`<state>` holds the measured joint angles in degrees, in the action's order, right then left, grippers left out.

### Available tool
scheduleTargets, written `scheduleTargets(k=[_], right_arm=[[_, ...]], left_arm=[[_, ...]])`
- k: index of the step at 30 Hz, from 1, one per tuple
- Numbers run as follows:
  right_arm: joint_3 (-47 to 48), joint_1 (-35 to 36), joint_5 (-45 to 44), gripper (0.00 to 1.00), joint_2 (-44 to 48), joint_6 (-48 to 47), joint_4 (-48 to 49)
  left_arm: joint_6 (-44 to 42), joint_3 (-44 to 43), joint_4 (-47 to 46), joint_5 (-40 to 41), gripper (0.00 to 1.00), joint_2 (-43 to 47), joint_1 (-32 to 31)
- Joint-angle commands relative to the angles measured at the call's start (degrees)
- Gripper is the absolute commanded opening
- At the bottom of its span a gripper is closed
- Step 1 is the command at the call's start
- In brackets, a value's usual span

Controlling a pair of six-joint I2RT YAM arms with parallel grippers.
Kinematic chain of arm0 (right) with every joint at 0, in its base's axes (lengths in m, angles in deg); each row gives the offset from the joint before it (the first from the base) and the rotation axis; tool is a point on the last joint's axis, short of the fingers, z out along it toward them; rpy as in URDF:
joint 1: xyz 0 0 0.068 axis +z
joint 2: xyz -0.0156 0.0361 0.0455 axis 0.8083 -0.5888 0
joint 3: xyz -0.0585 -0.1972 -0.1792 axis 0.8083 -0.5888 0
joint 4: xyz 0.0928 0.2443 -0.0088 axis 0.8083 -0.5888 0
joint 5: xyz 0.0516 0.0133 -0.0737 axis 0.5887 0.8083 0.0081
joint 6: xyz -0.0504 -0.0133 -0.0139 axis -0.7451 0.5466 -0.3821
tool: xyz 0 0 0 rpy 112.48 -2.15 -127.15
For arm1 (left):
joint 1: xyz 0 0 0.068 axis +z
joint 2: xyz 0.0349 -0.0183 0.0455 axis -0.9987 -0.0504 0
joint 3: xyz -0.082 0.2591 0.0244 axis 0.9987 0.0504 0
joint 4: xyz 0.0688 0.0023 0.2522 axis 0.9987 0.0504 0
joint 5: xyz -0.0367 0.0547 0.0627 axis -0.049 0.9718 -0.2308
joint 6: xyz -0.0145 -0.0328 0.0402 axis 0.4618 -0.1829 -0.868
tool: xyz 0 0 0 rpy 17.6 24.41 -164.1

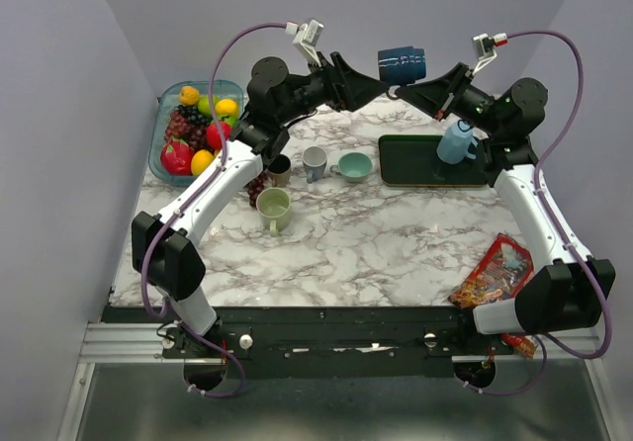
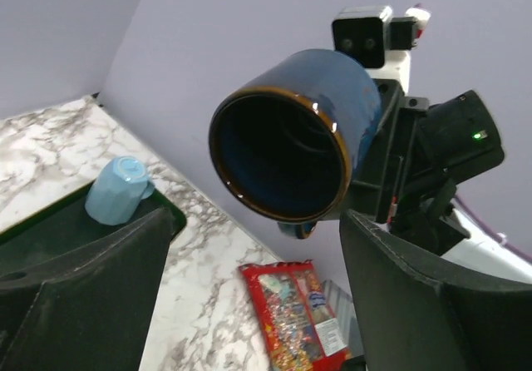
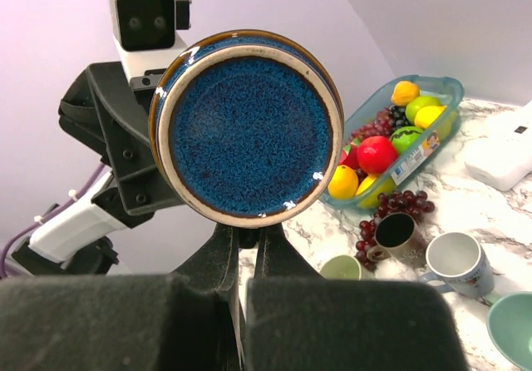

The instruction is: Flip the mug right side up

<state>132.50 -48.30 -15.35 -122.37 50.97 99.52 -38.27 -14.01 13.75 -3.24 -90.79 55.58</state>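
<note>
Aloft, right jaws pinch the mug (image 1: 401, 63); left jaws gape near its rim.

You're in a robot lab booth — a test cell, not a home. Plain lavender walls (image 1: 59, 115) box in a marble-look table (image 1: 376, 233); left arm (image 1: 213, 189) and right arm (image 1: 534, 209) are bolted by a metal rail (image 1: 114, 342) at frame bottom. Props laid out — fruit tray (image 1: 155, 149) upper left, green tray (image 1: 401, 159) upper right, green cup (image 1: 274, 210) centre, snack packet (image 1: 493, 273) lower right.
</note>
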Motion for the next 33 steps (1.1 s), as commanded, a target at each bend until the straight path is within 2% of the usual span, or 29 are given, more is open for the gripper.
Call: scheduleTargets(k=[1, 4, 7, 15, 20, 33], right_arm=[[3.0, 0.3, 0.8, 0.01, 1.9, 0.3, 3.4], [2.8, 0.3, 0.2, 0.01, 2.2, 0.3, 3.1], [2.7, 0.3, -0.4, 0.01, 2.4, 0.3, 2.7], [1.9, 0.3, -1.1, 0.01, 2.7, 0.9, 3.7], [0.1, 0.3, -0.3, 0.01, 3.1, 1.7, 6.2], [-2.3, 1.3, -1.6, 0.01, 3.5, 2.7, 7.0]], left_arm=[[8.5, -1.2, -6.8, -3.5, 0.8, -1.5, -0.4], [10.1, -2.1, -8.3, -5.3, 0.68, -2.7, -0.9], [10.2, -2.0, -8.3, -5.1, 0.62, -2.7, -1.6], [11.5, -0.8, -8.3, -3.4, 0.58, -2.1, -2.1], [15.0, 0.1, -11.7, -2.5, 0.37, -2.3, -2.2], [19.6, 0.4, -18.1, -0.8, 0.35, -4.3, -3.7]])
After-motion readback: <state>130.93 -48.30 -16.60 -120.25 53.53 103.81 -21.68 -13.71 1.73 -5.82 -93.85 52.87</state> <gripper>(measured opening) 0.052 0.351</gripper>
